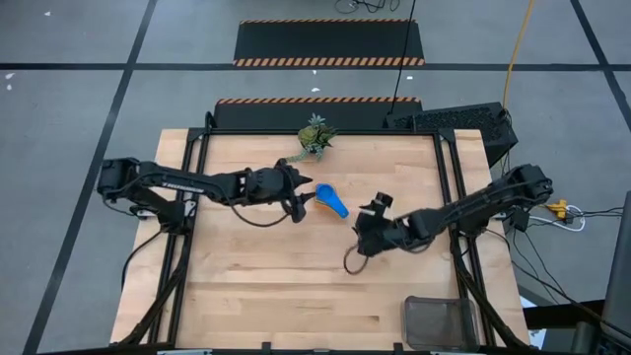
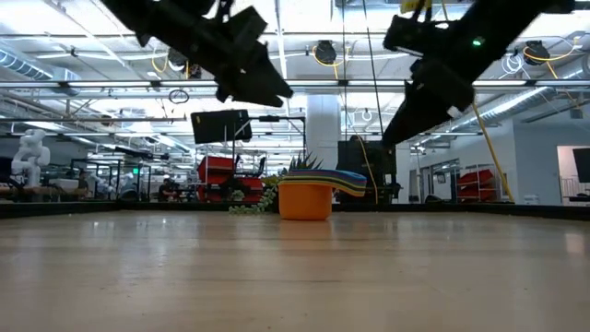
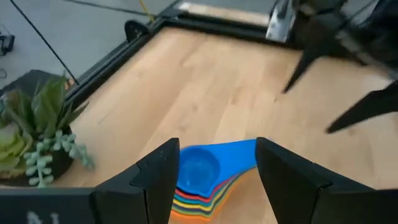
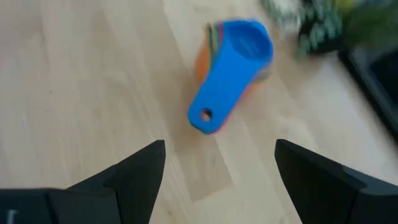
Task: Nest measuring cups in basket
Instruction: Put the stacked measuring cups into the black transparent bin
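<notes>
The measuring cups point(image 1: 330, 200) stand nested in one stack on the table's far middle, the blue one on top and the orange one point(image 2: 305, 201) at the bottom on the wood. The blue handle point(image 4: 214, 99) points toward my right gripper. My left gripper point(image 1: 301, 202) hangs open just left of the stack and above it; in its wrist view the cups point(image 3: 199, 174) show between its fingers. My right gripper point(image 1: 369, 209) is open, right of the stack and raised clear of the table point(image 2: 406, 120). The basket point(image 1: 441, 320) sits at the near right corner.
A small potted plant point(image 1: 315, 136) stands at the far edge behind the cups. A black keyboard-like object point(image 1: 454, 120) lies at the far right corner. A cable loop point(image 1: 351, 260) hangs under my right arm. Bare wood lies between the cups and the basket.
</notes>
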Robot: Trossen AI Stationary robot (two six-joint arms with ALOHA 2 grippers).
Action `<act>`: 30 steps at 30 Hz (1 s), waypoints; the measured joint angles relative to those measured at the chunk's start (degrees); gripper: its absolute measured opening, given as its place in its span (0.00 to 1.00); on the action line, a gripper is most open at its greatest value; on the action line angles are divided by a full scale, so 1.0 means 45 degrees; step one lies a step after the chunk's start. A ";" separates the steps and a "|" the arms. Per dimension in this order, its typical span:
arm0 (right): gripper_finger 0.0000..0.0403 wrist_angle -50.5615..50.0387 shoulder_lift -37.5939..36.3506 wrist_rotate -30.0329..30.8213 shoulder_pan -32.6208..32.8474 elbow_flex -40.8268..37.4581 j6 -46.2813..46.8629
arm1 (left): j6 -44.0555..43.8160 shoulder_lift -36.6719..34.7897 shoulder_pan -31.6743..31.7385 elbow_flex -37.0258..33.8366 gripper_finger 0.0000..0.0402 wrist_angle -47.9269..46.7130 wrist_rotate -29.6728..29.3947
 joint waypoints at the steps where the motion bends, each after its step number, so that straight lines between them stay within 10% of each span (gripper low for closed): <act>1: 0.74 0.0459 0.0000 0.0283 0.0237 -0.0247 -0.0562 | 0.0164 0.0201 0.0000 0.0270 0.53 -0.0371 0.0005; 13: 0.74 0.9161 0.0053 0.2086 0.1898 -0.4009 -1.0517 | 0.0804 0.1499 0.0221 0.1188 0.53 -0.1374 -0.0002; 22: 0.74 1.1647 0.0155 0.2263 0.1637 -0.4911 -1.1471 | 0.2558 0.1486 0.1024 0.1704 0.52 -0.2275 0.1596; 30: 0.74 1.1625 0.0155 0.2196 0.1335 -0.4916 -1.1045 | 0.4819 0.3240 0.1302 0.4475 0.29 -0.5423 0.1623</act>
